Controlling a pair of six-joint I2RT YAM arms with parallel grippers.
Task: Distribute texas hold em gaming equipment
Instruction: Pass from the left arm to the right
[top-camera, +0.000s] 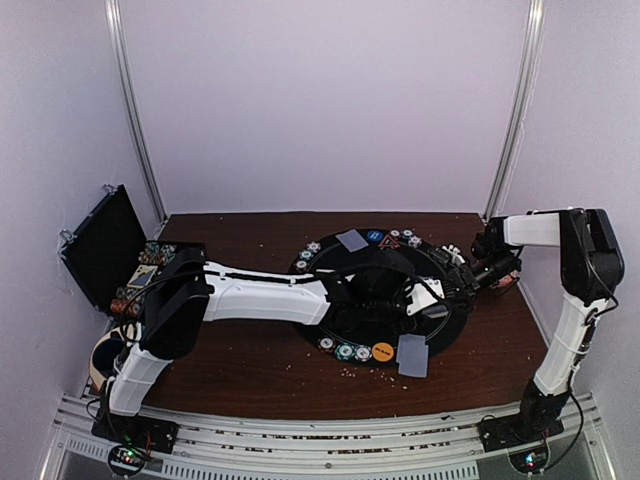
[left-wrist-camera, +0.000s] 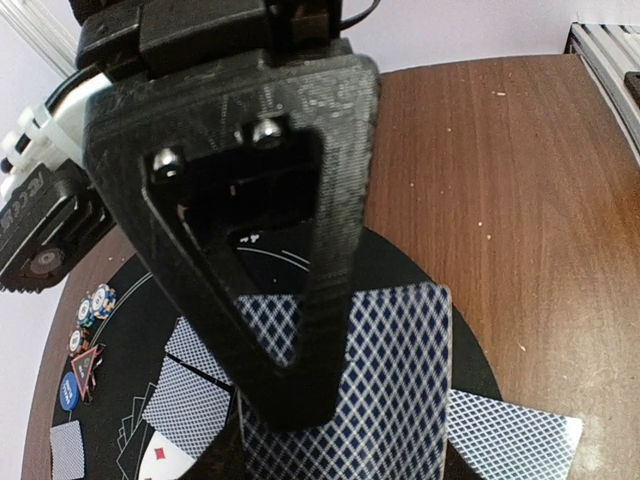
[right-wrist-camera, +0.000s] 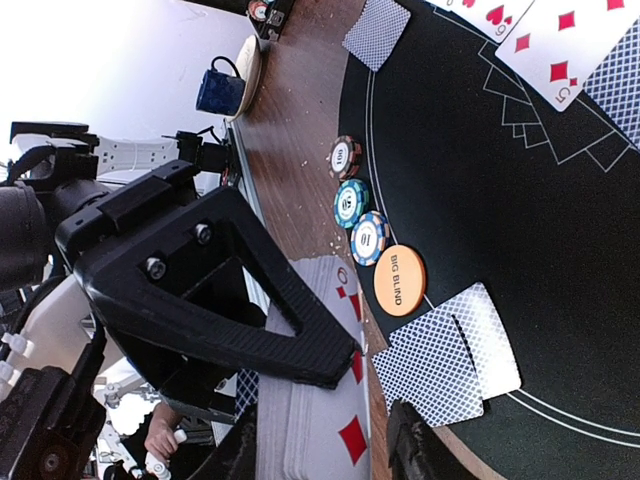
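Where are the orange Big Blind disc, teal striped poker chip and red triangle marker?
orange Big Blind disc (right-wrist-camera: 400, 281): right wrist view, printed face centre.
teal striped poker chip (right-wrist-camera: 351, 203): right wrist view, top centre.
red triangle marker (left-wrist-camera: 87, 367): left wrist view, its middle.

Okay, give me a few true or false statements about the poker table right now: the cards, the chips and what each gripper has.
1. The orange disc sits beside a row of striped chips at the edge of the mat. True.
2. The right gripper is empty. False: a deck of cards sits between its fingers, with red diamonds showing on its face.
3. Every card on the mat lies face down. False: diamond cards lie face up near the middle.
4. The left gripper holds a blue-backed card above the mat. True.
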